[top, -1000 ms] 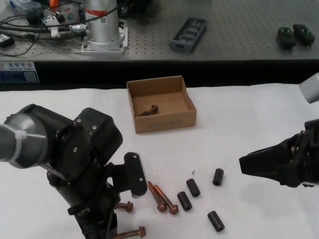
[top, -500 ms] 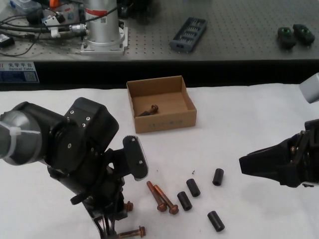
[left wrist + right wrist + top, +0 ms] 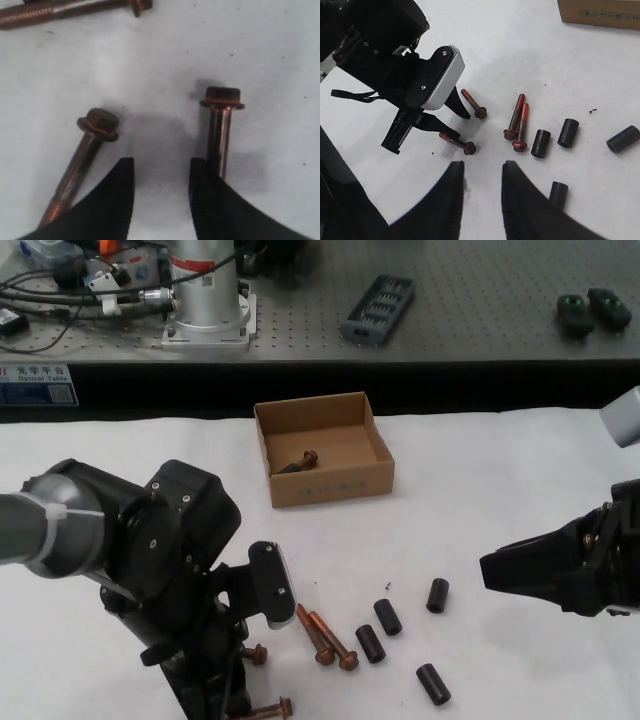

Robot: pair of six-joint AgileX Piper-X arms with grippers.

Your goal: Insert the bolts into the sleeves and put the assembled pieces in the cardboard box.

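- The left gripper [image 3: 161, 169] hangs low over the desk [image 3: 520, 470], its fingers parted a modest way with nothing between them but bare white cloth
- One bolt [image 3: 222, 127] lies with its threaded end tucked under one finger. A second bolt [image 3: 95, 135] slants away beside the opposite finger, and a third bolt [image 3: 75, 10] lies farther off
- The right gripper [image 3: 481, 170] hangs off to the side, also open and holding nothing. It is near the four sleeves [image 3: 388, 616] scattered on the desk (a pair of bolts [image 3: 522, 126] lies just beside them)
- The cardboard box [image 3: 330, 488] sits farther back, with one assembled piece [image 3: 297, 462] already inside
- To my eye the step in hand is picking up a bolt for the next assembly, and no grasp is made yet
- Next, I'd say the left gripper has to shift sideways until a shaft lies squarely in the gap, then close on it. The right gripper would need to fetch a sleeve so the two parts can meet
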